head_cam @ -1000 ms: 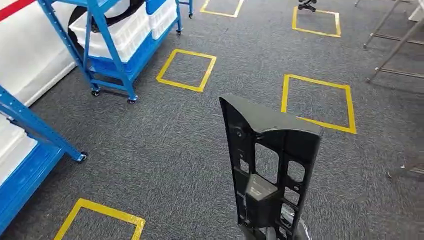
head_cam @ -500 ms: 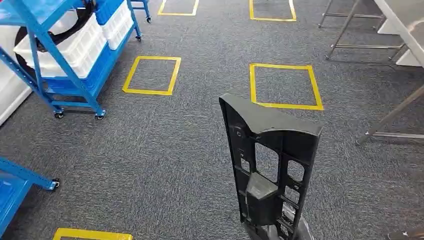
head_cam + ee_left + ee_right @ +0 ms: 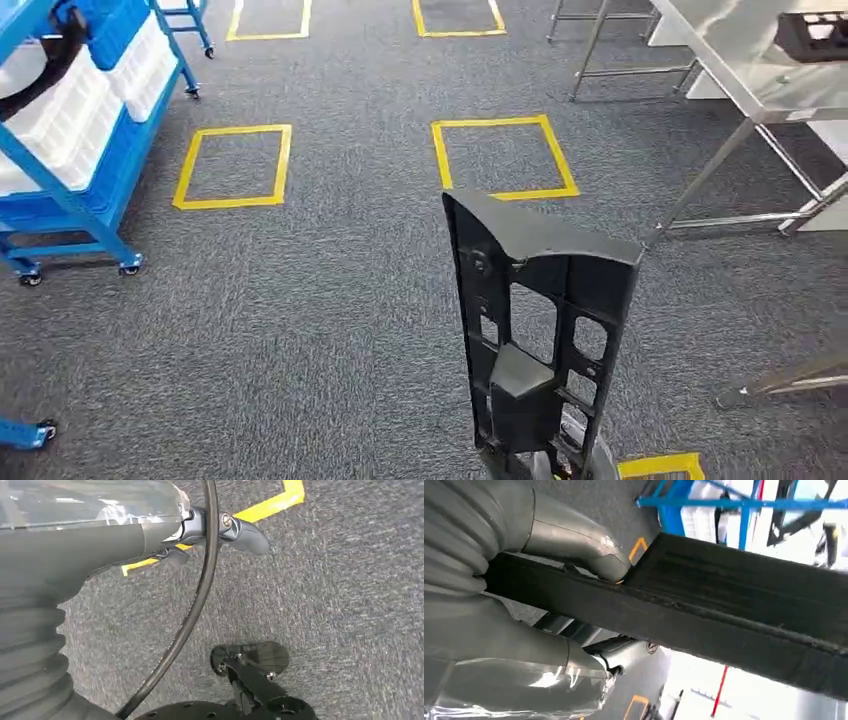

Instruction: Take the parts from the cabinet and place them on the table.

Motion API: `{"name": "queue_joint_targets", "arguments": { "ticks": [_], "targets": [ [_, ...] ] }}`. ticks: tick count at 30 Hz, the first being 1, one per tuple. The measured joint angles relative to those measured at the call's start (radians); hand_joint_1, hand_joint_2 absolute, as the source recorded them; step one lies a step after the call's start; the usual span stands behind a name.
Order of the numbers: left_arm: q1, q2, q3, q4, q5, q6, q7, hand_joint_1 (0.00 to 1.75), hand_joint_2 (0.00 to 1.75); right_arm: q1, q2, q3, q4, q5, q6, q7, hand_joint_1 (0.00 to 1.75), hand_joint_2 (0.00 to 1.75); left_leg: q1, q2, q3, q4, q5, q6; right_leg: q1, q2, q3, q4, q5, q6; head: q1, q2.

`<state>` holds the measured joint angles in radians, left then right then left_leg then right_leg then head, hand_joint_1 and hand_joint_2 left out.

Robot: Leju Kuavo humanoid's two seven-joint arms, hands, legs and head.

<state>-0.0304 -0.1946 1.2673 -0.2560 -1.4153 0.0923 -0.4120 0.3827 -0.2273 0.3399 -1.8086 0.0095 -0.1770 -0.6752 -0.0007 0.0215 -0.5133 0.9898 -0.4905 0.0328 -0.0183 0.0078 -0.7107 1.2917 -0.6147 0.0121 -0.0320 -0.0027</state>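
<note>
Head view: black part (image 3: 540, 330) upright, long axis vertical.

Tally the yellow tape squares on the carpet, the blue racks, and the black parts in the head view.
Yellow tape squares: 5, some cut off by the frame
Blue racks: 3, two only partly showing
Black parts: 2, one held upright, one on the table
Total: 10

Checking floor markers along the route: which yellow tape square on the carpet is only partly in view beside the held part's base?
The tape square at the bottom edge, right of the black part; just its corner shows. The two squares farther ahead show whole outlines.
</note>
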Motion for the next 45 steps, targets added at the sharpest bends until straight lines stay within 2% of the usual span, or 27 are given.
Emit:
{"name": "queue_joint_targets", "arguments": {
  "ticks": [2,4,5,6,10,11,12,13,15,16,17,19,20,21,22,26,27,28,30,32,33,35,36,37,41,43,45],
  "targets": [
    [-0.001,0.0,0.0,0.0,-0.003,0.002,0.002,0.0,1.75,0.009,0.004,-0.005,0.0,0.0,0.003,0.0,1.75,1.75,-0.001,0.028,0.001,0.0,-0.003,-0.001,-0.003,-0.004,0.001,0.004,0.021,0.003,0.0,0.0],
    [-0.004,0.0,0.0,0.0,-0.013,0.003,0.005,0.0,1.75,0.021,0.004,-0.01,-0.011,-0.006,0.014,0.004,1.75,1.75,-0.001,0.053,0.007,0.001,-0.009,-0.006,-0.004,-0.024,0.084,-0.143,0.101,0.001,0.0,0.0],
    [-0.005,-0.002,0.0,0.0,-0.017,0.003,0.005,0.0,1.75,0.031,0.004,-0.016,-0.025,-0.01,0.021,0.007,1.75,1.75,-0.001,0.063,0.012,0.002,-0.012,-0.009,-0.003,-0.051,0.134,-0.229,0.132,-0.003,0.0,0.0],
    [-0.005,-0.003,0.0,0.0,-0.019,0.006,0.005,0.0,1.75,0.038,0.004,-0.025,-0.04,-0.016,0.032,0.011,1.75,1.75,-0.008,0.073,0.015,0.004,-0.017,-0.016,0.011,-0.101,0.156,-0.275,0.117,-0.008,0.0,0.0],
    [-0.012,-0.006,0.0,0.0,-0.022,0.013,0.005,0.0,1.75,0.066,0.004,-0.051,-0.075,-0.021,0.057,0.016,1.75,1.75,-0.009,0.114,0.028,0.003,-0.026,-0.034,0.017,-0.046,0.147,-0.278,0.123,-0.024,0.0,0.0],
    [-0.013,-0.006,0.0,0.0,-0.026,0.014,0.004,0.0,1.75,0.077,0.004,-0.06,-0.087,-0.021,0.075,0.017,1.75,1.75,-0.005,0.091,0.024,0.012,-0.038,-0.045,0.004,-0.037,0.154,-0.286,0.129,-0.032,0.0,0.0],
    [-0.012,-0.006,0.0,0.0,-0.029,0.015,0.002,0.0,1.75,0.084,0.004,-0.068,-0.097,-0.021,0.09,0.017,1.75,1.75,-0.003,0.034,0.013,0.045,-0.064,-0.049,0.005,-0.026,0.153,-0.287,0.13,-0.034,0.0,0.0],
    [-0.011,-0.006,0.0,0.0,-0.03,0.015,0.002,0.0,1.75,0.083,0.004,-0.077,-0.102,-0.021,0.104,0.017,1.75,1.75,0.0,0.003,-0.018,0.114,-0.105,-0.051,0.005,-0.015,0.152,-0.287,0.131,-0.042,0.0,0.0],
    [-0.009,-0.006,0.0,0.0,-0.03,0.015,0.002,0.0,1.75,0.088,0.004,-0.087,-0.106,-0.018,0.117,0.017,1.75,1.75,0.001,-0.013,-0.094,0.278,-0.176,-0.054,0.007,0.012,0.151,-0.286,0.132,-0.045,0.0,0.0],
    [-0.007,-0.006,0.0,0.0,-0.03,0.015,0.002,0.0,1.75,0.092,0.004,-0.093,-0.108,-0.018,0.121,0.018,1.75,1.75,0.002,-0.013,-0.12,0.326,-0.182,-0.055,0.007,0.028,0.151,-0.285,0.132,-0.045,0.0,0.0],
    [-0.008,-0.006,0.0,0.0,-0.03,0.014,0.002,0.0,1.75,0.095,0.004,-0.097,-0.108,-0.018,0.122,0.019,1.75,1.75,0.002,-0.014,-0.12,0.32,-0.16,-0.055,0.007,0.044,0.152,-0.283,0.132,-0.045,0.0,0.0],
    [-0.009,-0.006,0.0,0.0,-0.03,0.015,0.002,0.0,1.75,0.096,0.004,-0.101,-0.109,-0.016,0.123,0.019,1.75,1.75,0.004,-0.021,-0.07,0.194,-0.069,-0.052,0.005,0.076,0.154,-0.278,0.13,-0.042,0.0,0.0],
    [-0.009,-0.005,0.0,0.0,-0.03,0.015,0.002,0.0,1.75,0.098,0.004,-0.103,-0.111,-0.016,0.123,0.019,1.75,1.75,0.007,-0.05,-0.029,0.096,-0.016,-0.05,0.003,0.092,0.153,-0.273,0.128,-0.039,0.0,0.0],
    [-0.008,-0.004,0.0,0.0,-0.03,0.015,0.002,0.0,1.75,0.098,0.004,-0.105,-0.111,-0.016,0.123,0.018,1.75,1.75,0.011,-0.116,-0.01,0.052,-0.019,-0.043,0.001,0.104,0.147,-0.269,0.126,-0.035,0.0,0.0],
    [-0.008,-0.004,0.0,0.0,-0.03,0.015,0.002,0.0,1.75,0.096,0.004,-0.107,-0.111,-0.016,0.123,0.019,1.75,1.75,0.013,-0.126,-0.005,0.025,-0.021,-0.042,0.007,0.117,0.138,-0.258,0.126,-0.03,0.0,0.0],
    [-0.011,-0.006,0.0,0.0,-0.03,0.015,0.002,0.0,1.75,0.109,0.006,-0.118,-0.115,-0.015,0.123,0.02,1.75,1.75,0.013,-0.075,-0.004,0.012,-0.01,-0.016,-0.003,0.163,0.124,-0.265,0.138,-0.003,0.0,0.0],
    [-0.012,-0.005,0.0,0.0,-0.031,0.015,0.002,0.0,1.75,0.113,0.009,-0.121,-0.116,-0.014,0.123,0.019,1.75,1.75,0.011,-0.056,0.001,0.005,-0.006,-0.009,0.002,0.089,0.113,-0.239,0.118,-0.003,0.0,0.0],
    [-0.012,-0.005,0.0,0.0,-0.031,0.015,0.002,0.0,1.75,0.11,0.01,-0.122,-0.117,-0.015,0.123,0.019,1.75,1.75,0.011,-0.042,0.001,0.004,-0.005,-0.002,0.005,0.039,0.087,-0.188,0.082,-0.001,0.0,0.0],
    [-0.008,-0.005,0.0,0.0,-0.03,0.015,0.002,0.0,1.75,0.105,0.013,-0.123,-0.117,-0.014,0.123,0.02,1.75,1.75,0.005,-0.009,-0.001,0.005,-0.007,-0.001,0.001,0.003,0.016,-0.037,0.008,0.006,0.0,0.0],
    [-0.005,-0.005,0.0,0.0,-0.031,0.015,0.002,0.0,1.75,0.108,0.019,-0.125,-0.117,-0.015,0.123,0.02,1.75,1.75,0.004,0.024,-0.001,0.005,-0.01,-0.001,-0.004,-0.003,-0.016,0.031,-0.002,0.011,0.0,0.0],
    [-0.006,-0.005,0.0,0.0,-0.03,0.015,0.002,0.0,1.75,0.11,0.019,-0.126,-0.117,-0.015,0.123,0.021,1.75,1.75,0.004,0.039,0.0,0.005,-0.012,-0.003,-0.006,-0.007,0.005,-0.007,0.029,0.012,0.0,0.0],
    [-0.01,-0.005,0.0,0.0,-0.031,0.015,0.002,0.0,1.75,0.11,0.021,-0.128,-0.117,-0.015,0.123,0.021,1.75,1.75,0.004,0.064,0.009,0.005,-0.018,-0.008,-0.006,-0.034,0.107,-0.186,0.115,0.009,0.0,0.0],
    [-0.011,-0.005,0.0,0.0,-0.031,0.015,0.002,0.0,1.75,0.11,0.021,-0.129,-0.117,-0.015,0.123,0.021,1.75,1.75,0.002,0.073,0.017,0.006,-0.021,-0.013,-0.002,-0.084,0.152,-0.266,0.128,0.004,0.0,0.0],
    [-0.011,-0.005,0.0,0.0,-0.031,0.015,0.002,0.0,1.75,0.106,0.021,-0.129,-0.117,-0.014,0.123,0.022,1.75,1.75,-0.005,0.081,0.015,0.007,-0.027,-0.021,0.009,-0.091,0.155,-0.275,0.119,0.001,0.0,0.0],
    [-0.018,-0.005,0.0,0.0,-0.031,0.015,0.002,0.0,1.75,0.113,0.022,-0.13,-0.12,-0.015,0.123,0.023,1.75,1.75,-0.003,0.115,0.034,0.005,-0.035,-0.043,0.006,-0.041,0.151,-0.283,0.126,-0.021,0.0,0.0],
    [-0.018,-0.004,0.0,0.0,-0.031,0.015,0.002,0.0,1.75,0.113,0.022,-0.13,-0.121,-0.015,0.123,0.023,1.75,1.75,0.004,0.017,0.008,0.068,-0.084,-0.054,0.001,-0.022,0.153,-0.287,0.13,-0.031,0.0,0.0],
    [-0.014,-0.004,0.0,0.0,-0.031,0.015,0.002,0.0,1.75,0.11,0.022,-0.13,-0.121,-0.015,0.123,0.023,1.75,1.75,0.005,-0.013,-0.07,0.236,-0.165,-0.06,0.003,0.001,0.151,-0.287,0.131,-0.037,0.0,0.0]
  ]
}}
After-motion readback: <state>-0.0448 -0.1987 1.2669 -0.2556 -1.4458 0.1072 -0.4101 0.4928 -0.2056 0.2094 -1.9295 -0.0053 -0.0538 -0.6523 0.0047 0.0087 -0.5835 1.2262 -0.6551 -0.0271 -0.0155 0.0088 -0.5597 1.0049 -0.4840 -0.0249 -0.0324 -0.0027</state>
